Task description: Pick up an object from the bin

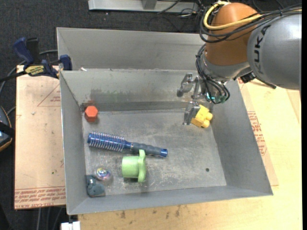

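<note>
1. The claw hangs low over the floor of the bin, toward the back right corner. From where I stand I cannot tell whether it is wide or narrow.
2. Right up against it, on the side nearer the right wall, sits a small yellow block. It looks like a toy brick lying a bit askew, and I can't make out whether it is actually gripped.
3. I'd guess the block is light, hard plastic: stiff, not fragile, and a little slick on its smooth faces.
4. The best hold, I reckon, is squarely across two flat opposite sides, since a pinch on a corner might let it twist out.
5. Everything else lies well apart toward the left wall: an orange block, a blue brush, a green plastic piece, a clear marble and a small dark blue-grey piece.
</note>
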You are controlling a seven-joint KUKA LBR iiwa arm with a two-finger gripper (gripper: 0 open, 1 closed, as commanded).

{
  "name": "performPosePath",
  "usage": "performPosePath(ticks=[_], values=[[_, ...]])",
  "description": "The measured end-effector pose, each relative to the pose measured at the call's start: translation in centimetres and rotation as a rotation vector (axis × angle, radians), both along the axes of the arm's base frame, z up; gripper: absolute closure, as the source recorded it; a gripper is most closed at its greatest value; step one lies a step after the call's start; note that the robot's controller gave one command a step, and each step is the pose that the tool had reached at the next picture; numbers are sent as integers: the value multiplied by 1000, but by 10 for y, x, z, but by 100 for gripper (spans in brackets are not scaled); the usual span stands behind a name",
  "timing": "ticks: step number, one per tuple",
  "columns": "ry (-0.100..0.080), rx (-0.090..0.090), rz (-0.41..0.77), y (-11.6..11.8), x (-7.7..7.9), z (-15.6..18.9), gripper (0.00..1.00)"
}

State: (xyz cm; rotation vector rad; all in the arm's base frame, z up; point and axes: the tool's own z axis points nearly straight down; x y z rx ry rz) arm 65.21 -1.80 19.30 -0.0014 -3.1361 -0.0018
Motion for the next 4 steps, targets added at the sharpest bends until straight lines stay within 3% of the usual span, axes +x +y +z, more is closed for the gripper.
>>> performPosePath(ticks=[1, 2, 3, 4], values=[[-2, 1, -298, 57, -58, -29, 0], [-16, 1, -262, 56, -112, -120, 0], [-12, 2, -260, 57, -111, -116, 100], [-12, 0, -276, 61, -113, 22, 100]])
